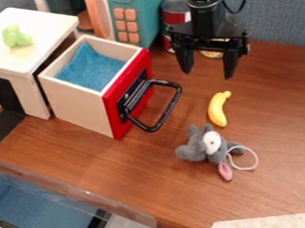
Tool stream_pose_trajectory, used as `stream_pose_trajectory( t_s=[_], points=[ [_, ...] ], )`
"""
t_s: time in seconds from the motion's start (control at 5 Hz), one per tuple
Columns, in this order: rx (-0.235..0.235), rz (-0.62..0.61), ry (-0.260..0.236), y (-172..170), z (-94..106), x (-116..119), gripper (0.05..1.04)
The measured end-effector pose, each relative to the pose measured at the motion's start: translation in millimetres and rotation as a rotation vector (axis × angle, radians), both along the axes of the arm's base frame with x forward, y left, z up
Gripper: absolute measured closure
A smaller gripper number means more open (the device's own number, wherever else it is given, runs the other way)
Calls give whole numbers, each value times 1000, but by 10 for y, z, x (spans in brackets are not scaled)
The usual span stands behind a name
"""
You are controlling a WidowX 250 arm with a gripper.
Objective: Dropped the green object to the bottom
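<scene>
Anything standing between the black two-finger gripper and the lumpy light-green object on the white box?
Yes: the open-topped wooden drawer with a red front stands between the gripper and the green object, apparently lower than the box top.

The drawer (78,102) is built of smooth, matt wood and lined with rough-looking cloth (90,66); its front (115,105) and handle (169,109) are glossily finished. Wood grain is seen on the tabletop (119,163). The banana (217,112) is smooth, plastic-looking; the toy mouse (196,149) is covered in plush.

A yellow toy banana (217,112) is laid near a grey plush mouse (196,148); behind them, a red-labelled can (175,17) is placed beside a teal toy microwave (148,18).
</scene>
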State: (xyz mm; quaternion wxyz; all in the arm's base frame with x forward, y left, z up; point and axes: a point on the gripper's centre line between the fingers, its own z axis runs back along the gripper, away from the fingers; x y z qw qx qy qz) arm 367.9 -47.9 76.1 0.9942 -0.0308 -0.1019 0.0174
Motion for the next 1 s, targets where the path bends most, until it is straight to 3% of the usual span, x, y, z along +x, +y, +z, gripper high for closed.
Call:
stream_pose_trajectory(
  t_s=[0.2, 0.4, 0.6, 0.8, 1.0],
  points=[
    [1, 0, 29, -2, -106, -15, 83],
    [-18, 80, 19, 354, 13, -9, 83],
    [-15, 210, -72, 953, 417, -22, 84],
    [21, 232, -91, 1302, 649, -37, 83],
    [61, 294, -122, 1918, 952, -122, 83]
  ],
)
